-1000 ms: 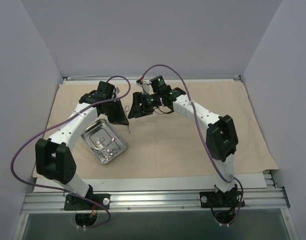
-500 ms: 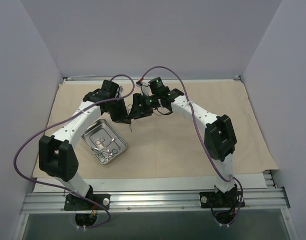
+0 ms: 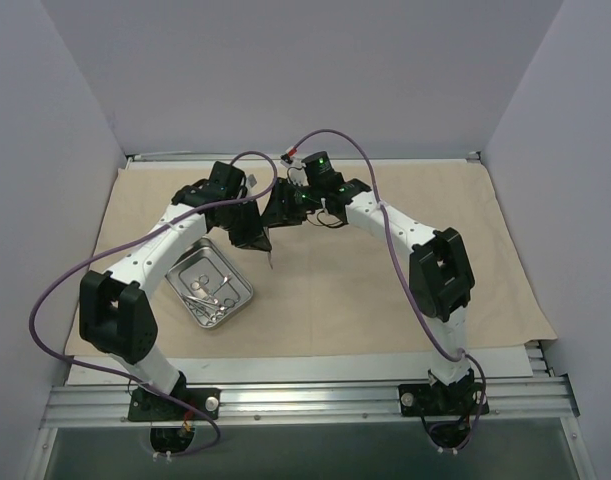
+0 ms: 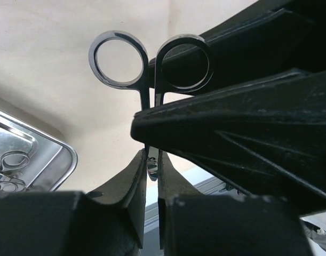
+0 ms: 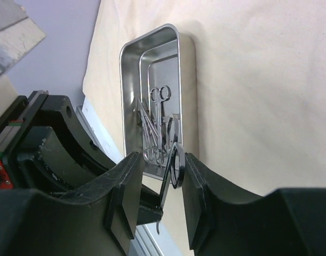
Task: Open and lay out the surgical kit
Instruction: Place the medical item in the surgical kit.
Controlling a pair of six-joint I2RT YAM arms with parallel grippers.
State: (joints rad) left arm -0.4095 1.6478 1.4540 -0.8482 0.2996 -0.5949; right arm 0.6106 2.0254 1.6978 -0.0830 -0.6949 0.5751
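Note:
The beige cloth wrap [image 3: 385, 290] lies spread flat over the table. The steel tray [image 3: 177, 258] sits on it at the left with several ring-handled instruments [image 3: 210, 290] inside. My left gripper [image 3: 263, 243] is shut on the shank of one silver ring-handled instrument [image 3: 273, 260] and holds it in the air right of the tray. In the left wrist view its fingers [image 4: 138, 176] pinch the shank and the rings [image 4: 147, 98] stick up. My right gripper [image 5: 161, 160] is open, its fingers on either side of the instrument's rings [image 5: 167, 181]. It shows in the top view [image 3: 280, 208] too.
The tray [image 5: 122, 80] and its instruments [image 5: 154, 133] lie below both grippers. An aluminium rail [image 3: 305, 395] runs along the near edge. Grey walls enclose the back and both sides. Purple cables [image 3: 45, 300] loop off both arms.
My left gripper has carried the instrument to the right, away from the tray and close to the right gripper. The right gripper has shifted slightly back and now brackets the rings.

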